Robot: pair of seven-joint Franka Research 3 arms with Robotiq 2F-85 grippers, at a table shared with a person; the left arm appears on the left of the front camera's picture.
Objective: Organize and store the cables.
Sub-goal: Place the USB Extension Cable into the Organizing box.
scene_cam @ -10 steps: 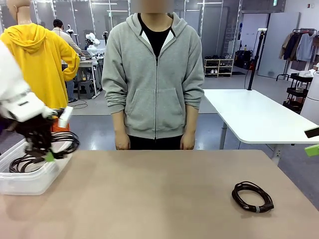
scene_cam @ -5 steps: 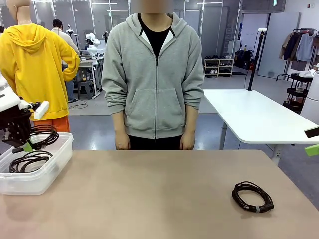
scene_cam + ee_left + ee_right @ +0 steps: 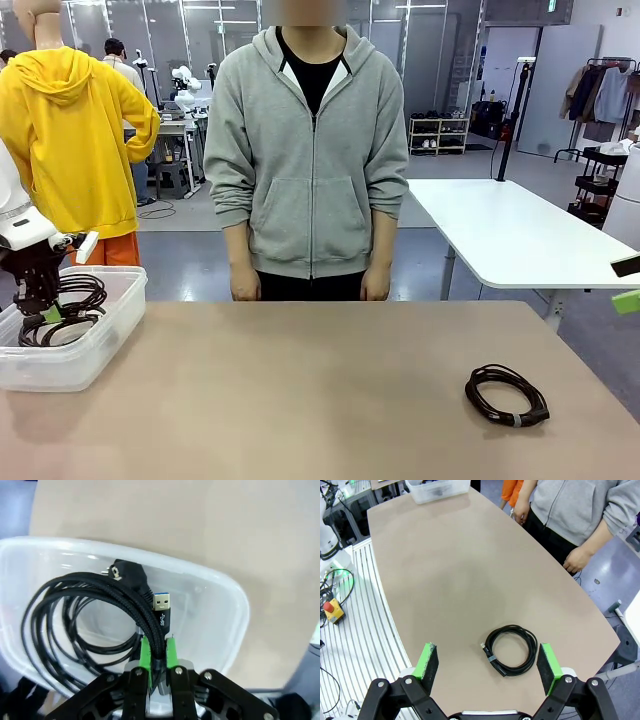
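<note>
My left gripper (image 3: 47, 311) hangs over the clear plastic bin (image 3: 95, 352) at the table's left end, shut on a black braided cable coil (image 3: 80, 296). In the left wrist view the green pads (image 3: 145, 653) pinch that coil (image 3: 100, 592), its USB plug (image 3: 161, 608) pointing up. Beneath it, inside the bin (image 3: 220, 600), lies another black cable (image 3: 107, 647). A further tied coil (image 3: 507, 395) rests on the table at the right. My right gripper (image 3: 487, 662) stands open high above that coil (image 3: 511, 650); one of its green pads (image 3: 627, 300) peeks in at the front view's right edge.
A person in a grey hoodie (image 3: 312, 160) stands at the far edge, hands (image 3: 245, 285) down at their sides. The tan tabletop (image 3: 300, 400) is bare between bin and coil. A white table (image 3: 500, 230) stands behind on the right.
My left gripper has carried the coil leftward from the bin's near corner to above the bin, then lowered it toward the inside. The right coil and the person have not moved.
</note>
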